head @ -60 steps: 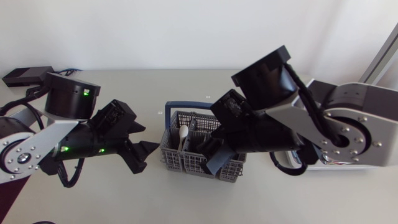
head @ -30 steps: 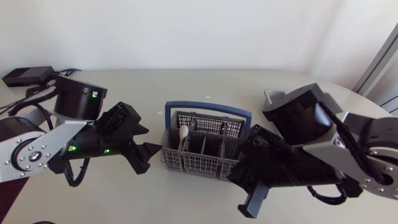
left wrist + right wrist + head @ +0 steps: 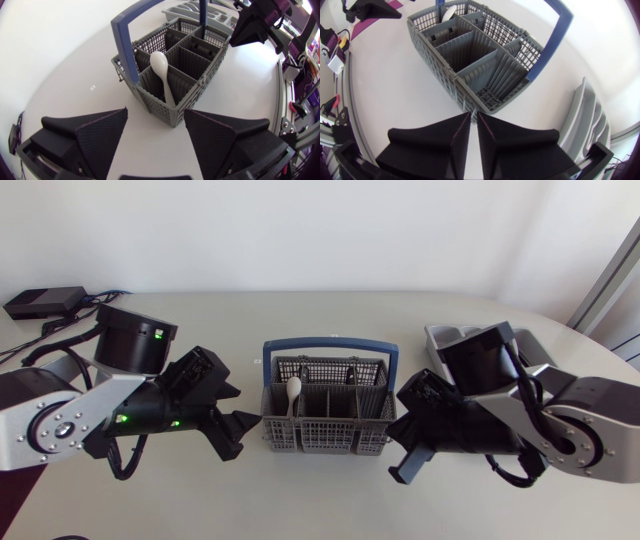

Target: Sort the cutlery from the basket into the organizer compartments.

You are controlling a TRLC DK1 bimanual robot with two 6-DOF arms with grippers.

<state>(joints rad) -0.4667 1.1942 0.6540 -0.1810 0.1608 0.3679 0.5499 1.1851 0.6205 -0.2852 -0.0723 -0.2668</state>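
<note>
A grey cutlery basket [image 3: 325,438] with a blue handle [image 3: 325,346] is seen at the middle of the pale desk [image 3: 300,505]. A white spoon [image 3: 294,390] is stood bowl-up in the compartment at the basket's 9 o'clock end, leaned against a divider; no other cutlery can be made out in the basket. The grey organizer [image 3: 450,338] is set at 2 o'clock from the basket, well apart from it and partly hidden by the right arm. The left claw [image 3: 240,436] is held at 9 o'clock from the basket, just beside its wall without touching, its fingers spread wide and nothing gripped; in the left wrist view the basket and spoon are found straight ahead of the gap between the fingers. The right claw [image 3: 405,468] is held low at 4 o'clock from the basket, its fingers brought together to a thin slit; in the right wrist view a basket corner is seen just ahead of the fingertips, with the organizer off to one side.
</note>
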